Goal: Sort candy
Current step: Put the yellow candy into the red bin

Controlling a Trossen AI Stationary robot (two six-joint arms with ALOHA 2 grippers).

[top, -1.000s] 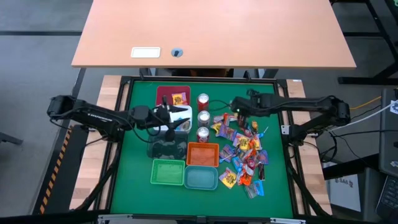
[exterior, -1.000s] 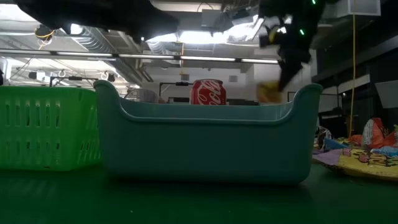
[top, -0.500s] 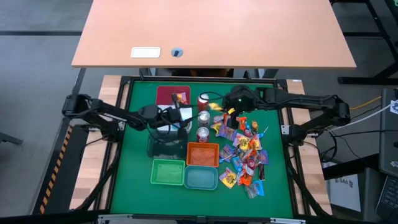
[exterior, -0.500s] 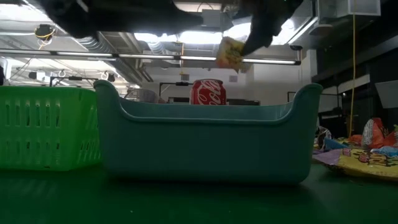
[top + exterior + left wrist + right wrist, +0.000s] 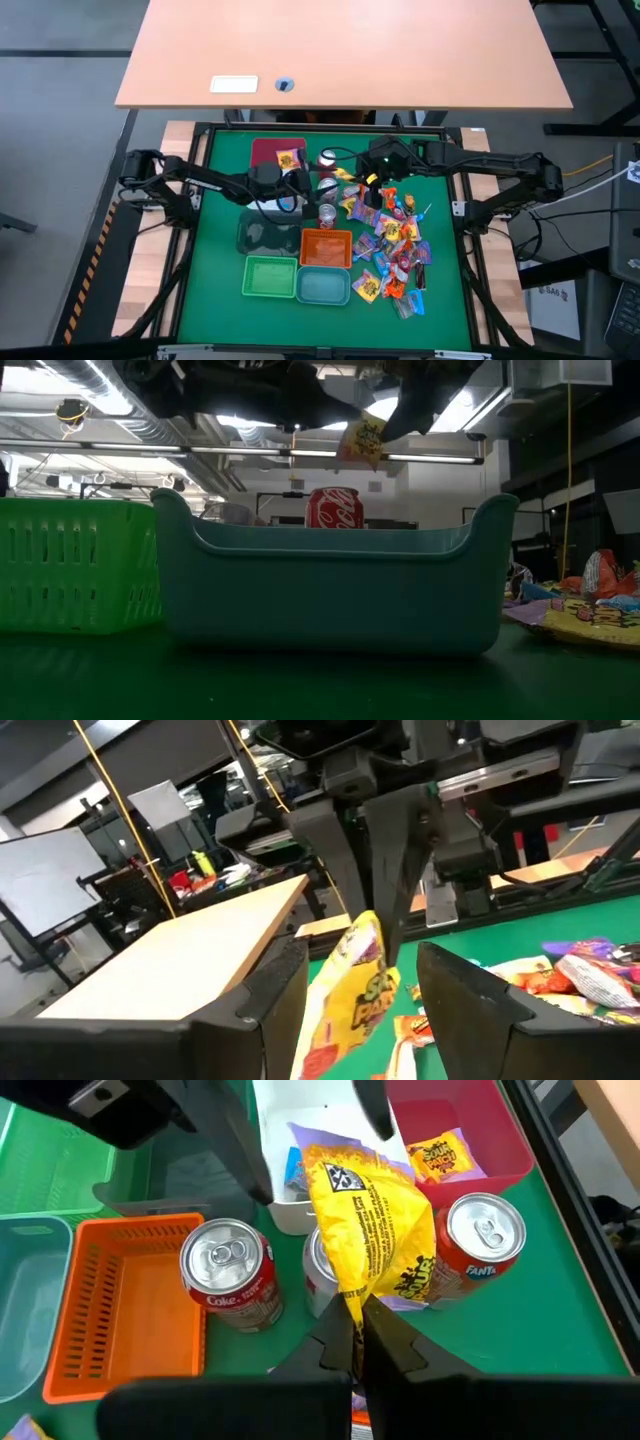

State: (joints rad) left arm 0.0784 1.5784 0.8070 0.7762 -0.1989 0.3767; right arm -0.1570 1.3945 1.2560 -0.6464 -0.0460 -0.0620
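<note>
From above, the right gripper (image 5: 352, 175) hung over the row of three red-and-silver drink cans (image 5: 326, 187), pinching a crinkly yellow wrapped sweet (image 5: 344, 174) by one corner. The left gripper (image 5: 300, 183) had its fingers spread just to the left of it, over the cans, past the small white tray (image 5: 272, 207) beside the dark red plastic bin (image 5: 272, 150). The two grippers were close; a collision looked the chief risk if either pushed on.

At table height, the yellow sweet (image 5: 362, 439) dangled above the Coca-Cola can (image 5: 331, 508), beyond the teal bin (image 5: 330, 575). Let go there, it would likely drop among the cans, not into a bin.

From the left wrist, the sweet hung between that arm's spread fingers (image 5: 275, 995), which did not touch it, its top nipped by the right gripper's pressed-together tips. A slim hold, so it could slip.

From the right wrist, the sweet (image 5: 372, 1230) hid the middle can; another yellow sweet (image 5: 440, 1158) already lay in the red bin (image 5: 500, 1140), probably its destination.
</note>
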